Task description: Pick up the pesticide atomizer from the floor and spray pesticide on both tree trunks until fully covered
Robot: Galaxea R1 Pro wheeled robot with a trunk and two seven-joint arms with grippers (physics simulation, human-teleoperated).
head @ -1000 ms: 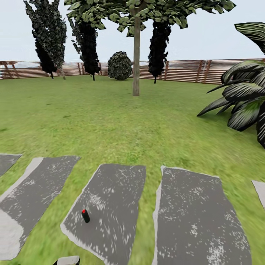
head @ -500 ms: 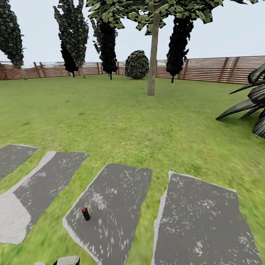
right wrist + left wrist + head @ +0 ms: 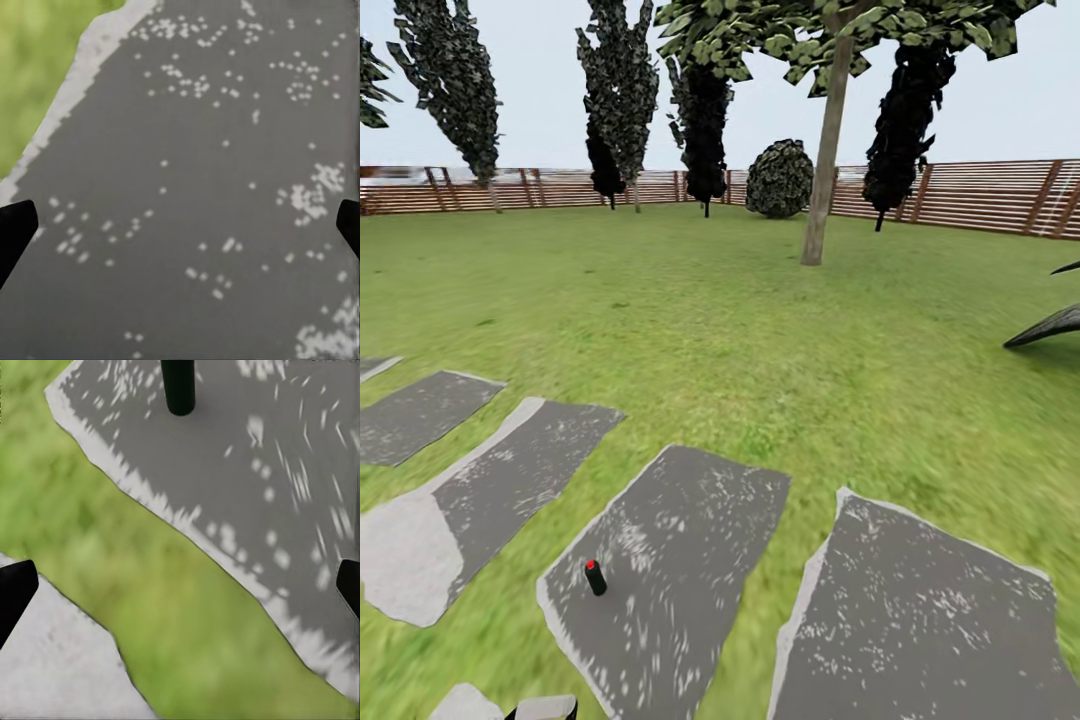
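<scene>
Grey stepping slab (image 3: pixel 210 195) is sitting under the right gripper (image 3: pixel 180 225), whose tips are showing only at the frame edges w/ bare stone between, so jaws are standing wide apart, holding nothing. Left gripper (image 3: pixel 180 585) is the same: tips far apart, nothing held, hanging over a grass strip (image 3: pixel 150 577) between two slabs. Pesticide atomizer (image 3: pixel 595 577) is standing upright on its slab (image 3: pixel 670 560), ahead of the left gripper and well apart from it; in the left wrist view its dark body (image 3: pixel 178 386) is showing just beyond the grass strip, clear of the fingers.

Risks from here, as a guess: bottle is tiny, narrow and upright, so an off-centre approach w/ one finger hitting first is likely tipping it and letting it roll on the stone. Closing too high on the red top could be slipping off. Coming down too low is scraping fingertips on the slab.

Farther out, lawn (image 3: pixel 690 330) is running to a tree trunk (image 3: pixel 825 160), far from both grippers, w/ the wooden fence (image 3: pixel 980 195) behind. Spraying needs a long drive, so a weak grip could be dropping the bottle en route.
</scene>
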